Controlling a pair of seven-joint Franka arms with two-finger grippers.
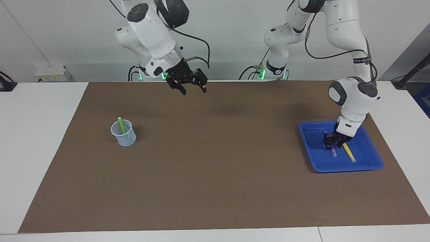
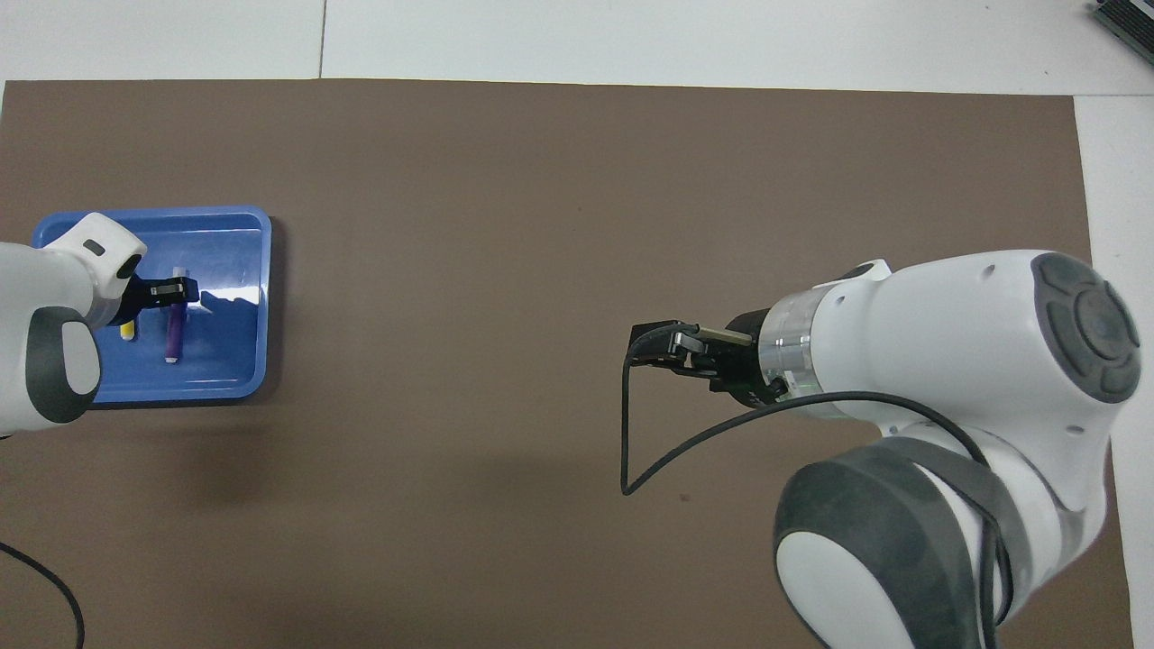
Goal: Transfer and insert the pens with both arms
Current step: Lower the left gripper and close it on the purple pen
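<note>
Picking the purple pen (image 1: 332, 149) from the tray (image 1: 364, 165), frame right.
Left gripper (image 1: 332, 144) straddling it, grip unclear; right gripper (image 1: 192, 89) open, empty, upper centre; needs closing, then lifting.

Bare brown mat (image 1: 218, 161) lies open between cup (image 1: 123, 133) and tray (image 1: 362, 167).

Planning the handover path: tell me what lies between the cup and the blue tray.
Nothing: in the facing view only bare brown mat lies between the clear cup holding the green pen and the blue tray.
</note>
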